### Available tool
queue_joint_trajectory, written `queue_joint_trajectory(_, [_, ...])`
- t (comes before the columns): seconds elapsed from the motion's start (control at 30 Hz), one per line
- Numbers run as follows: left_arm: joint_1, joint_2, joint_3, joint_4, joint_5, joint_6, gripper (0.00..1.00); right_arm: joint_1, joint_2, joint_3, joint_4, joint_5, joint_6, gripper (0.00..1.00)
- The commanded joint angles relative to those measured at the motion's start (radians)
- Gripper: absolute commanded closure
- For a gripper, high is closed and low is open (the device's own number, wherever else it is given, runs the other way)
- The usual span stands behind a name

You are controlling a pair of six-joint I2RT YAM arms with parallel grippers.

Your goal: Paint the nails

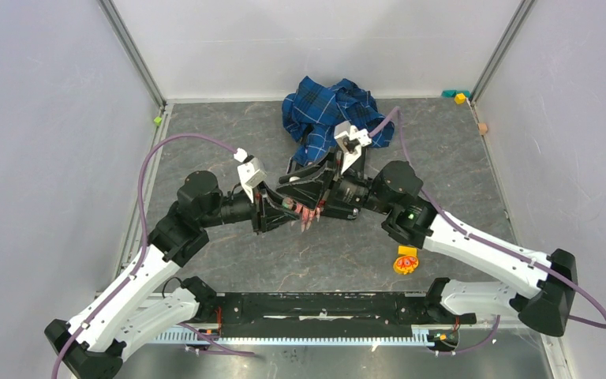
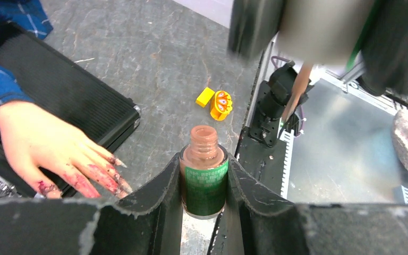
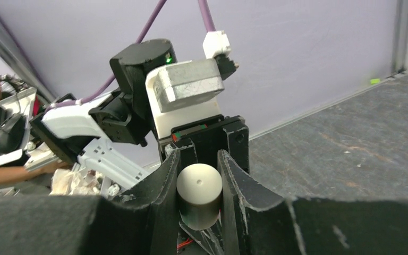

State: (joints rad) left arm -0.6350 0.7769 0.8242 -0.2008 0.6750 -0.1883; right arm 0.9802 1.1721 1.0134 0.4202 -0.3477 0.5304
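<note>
My left gripper [image 2: 204,159] is shut on an uncapped nail polish bottle [image 2: 206,186] with a green label, held upright well above the table. To its left a pale mannequin hand [image 2: 42,141] lies on a black case [image 2: 58,90]. The nails [image 2: 118,161] are long, pointed and smeared pink-red. My right gripper [image 3: 197,159] is shut on the bottle's white-topped cap [image 3: 199,186]. Its thin brush stem [image 2: 297,93] hangs down beyond and to the right of the bottle. From above, both grippers [image 1: 286,207] [image 1: 306,193] meet over the nails [image 1: 309,219].
A blue plaid sleeve [image 1: 327,110] is bunched at the back of the table. An orange-yellow toy [image 1: 405,260] lies near the front right, beside a small yellow block [image 2: 204,96]. Small coloured blocks [image 1: 460,96] sit in the back right corner. The arms' base rail [image 1: 323,308] runs along the near edge.
</note>
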Motion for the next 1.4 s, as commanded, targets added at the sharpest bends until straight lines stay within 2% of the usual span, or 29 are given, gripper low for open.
queue_joint_trajectory(0.0, [0.002,0.002,0.053,-0.054,-0.130,0.035,0.98,0.005,-0.089,0.045,-0.049,0.165,-0.058,1.00])
queue_joint_trajectory(0.2, [0.013,0.010,0.090,-0.183,-0.490,0.036,0.98,0.007,-0.172,-0.086,-0.226,0.587,-0.083,1.00])
queue_joint_trajectory(0.3, [0.030,0.012,0.078,-0.200,-0.642,0.032,0.98,0.016,-0.181,-0.212,-0.203,0.728,-0.022,1.00])
queue_joint_trajectory(0.4, [0.047,-0.002,0.066,-0.218,-0.727,0.035,0.98,0.034,-0.167,-0.342,-0.145,0.839,0.032,1.00])
queue_joint_trajectory(0.57, [0.049,-0.026,0.046,-0.222,-0.742,0.036,0.98,0.048,-0.084,-0.487,-0.033,0.932,0.137,1.00])
queue_joint_trajectory(0.7, [0.050,-0.024,0.051,-0.229,-0.757,0.038,0.98,0.080,0.014,-0.540,0.060,1.008,0.217,1.00])
queue_joint_trajectory(1.03, [0.052,-0.031,0.044,-0.230,-0.764,0.041,0.98,0.124,0.222,-0.492,0.111,1.161,0.354,1.00])
queue_joint_trajectory(1.37, [0.054,-0.024,0.043,-0.229,-0.753,0.043,0.98,0.147,0.279,-0.449,0.141,1.254,0.404,1.00])
